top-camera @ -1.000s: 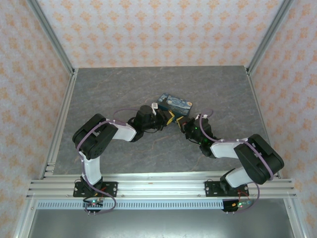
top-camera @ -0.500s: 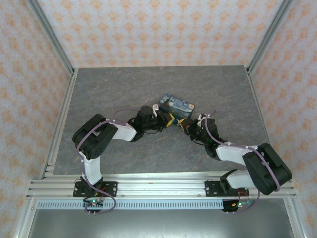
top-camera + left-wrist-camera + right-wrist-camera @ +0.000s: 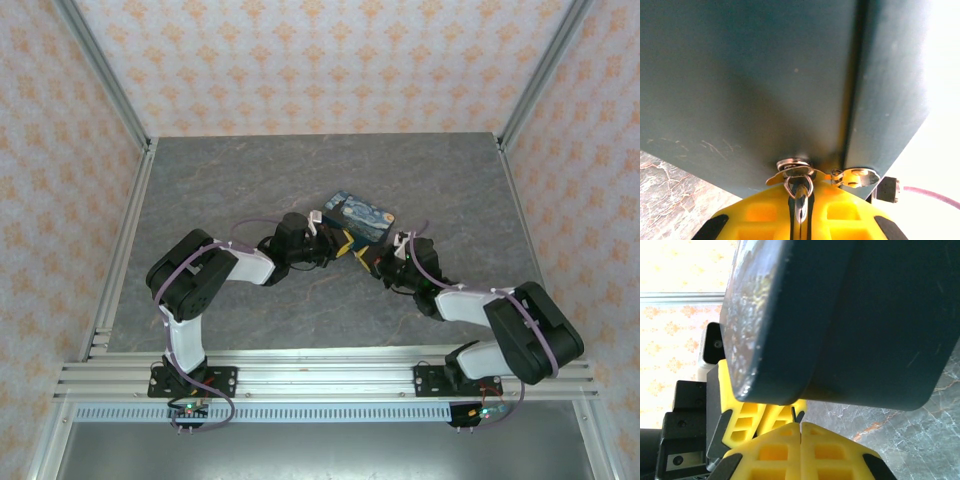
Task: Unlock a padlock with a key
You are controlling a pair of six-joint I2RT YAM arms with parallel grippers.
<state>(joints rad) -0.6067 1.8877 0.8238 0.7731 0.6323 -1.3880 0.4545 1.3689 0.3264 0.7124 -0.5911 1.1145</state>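
Note:
The padlock (image 3: 361, 214), with its starry-night top, lies near the table's middle; its dark teal side (image 3: 765, 85) looms close in the left wrist view. My left gripper (image 3: 335, 243) (image 3: 800, 192) is shut on the key (image 3: 800, 202), whose metal tip sits in the keyhole (image 3: 794, 164) on that side. A ring and a second small key (image 3: 860, 176) hang beside it. My right gripper (image 3: 373, 258) (image 3: 800, 426) is shut with nothing between its fingers, its tips just under the padlock's near corner (image 3: 850, 315). The left gripper's yellow fingers (image 3: 752, 415) show beside it.
The grey marbled table (image 3: 230, 180) has free room on every side of the padlock. Aluminium posts (image 3: 105, 75) and patterned walls close it in at left, right and back. Both arms bend inward and meet at the padlock.
The right arm has shifted slightly and its gripper now sits a little nearer the front. The padlock has shifted slightly to the right. The left gripper keeps its hold.

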